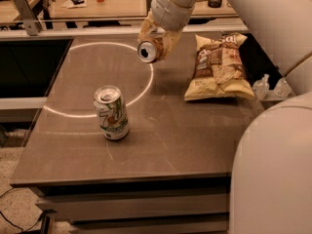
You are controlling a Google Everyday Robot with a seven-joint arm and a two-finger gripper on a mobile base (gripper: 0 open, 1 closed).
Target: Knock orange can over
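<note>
The orange can [147, 51] lies on its side between the fingers of my gripper [156, 44], its silver top facing left and toward the camera. The gripper is shut on it at the far middle of the brown table [170, 140], and the can hangs well above the surface. Only the can's top and a strip of its orange body show; the fingers [167, 39] cover the rest. The white arm comes down from the upper right.
A white-and-green 7UP can [112, 112] stands upright at the front left of the table. A brown and yellow chip bag [219, 65] lies at the right. A bright ring of light [146, 84] marks the tabletop. The robot's white body [273, 169] fills the lower right.
</note>
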